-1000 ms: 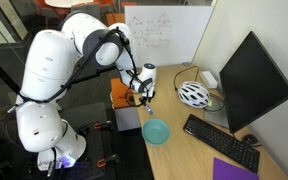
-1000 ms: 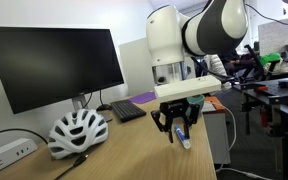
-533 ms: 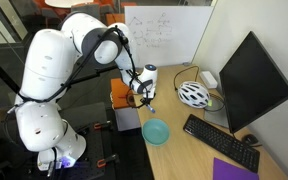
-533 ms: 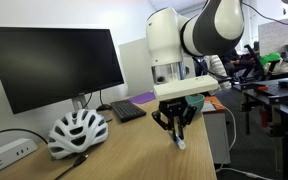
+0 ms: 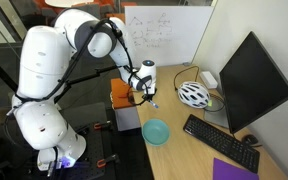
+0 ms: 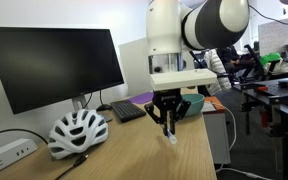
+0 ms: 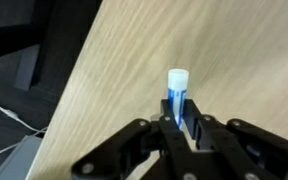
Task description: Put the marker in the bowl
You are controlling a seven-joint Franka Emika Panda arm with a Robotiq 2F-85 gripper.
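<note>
My gripper (image 7: 180, 128) is shut on the marker (image 7: 177, 90), a thin white stick with a blue band, whose end sticks out past the fingertips in the wrist view. In both exterior views the gripper (image 5: 148, 95) (image 6: 169, 127) hangs above the wooden desk with the marker (image 6: 170, 136) pointing down, lifted off the surface. The teal-green bowl (image 5: 156, 131) sits on the desk near its front edge, apart from the gripper and closer to the camera. In an exterior view the bowl (image 6: 189, 104) shows partly behind the gripper.
A white-and-black bicycle helmet (image 5: 193, 94) (image 6: 77, 131) lies by the monitor (image 5: 250, 80). A black keyboard (image 5: 220, 141) and a purple pad (image 5: 234, 170) lie further along the desk. An orange object (image 5: 120, 91) and a grey box (image 5: 128, 119) stand at the desk's edge.
The gripper has risen with the marker in it, so the marker's tip now hangs off the desk. The bowl and helmet have not moved.
</note>
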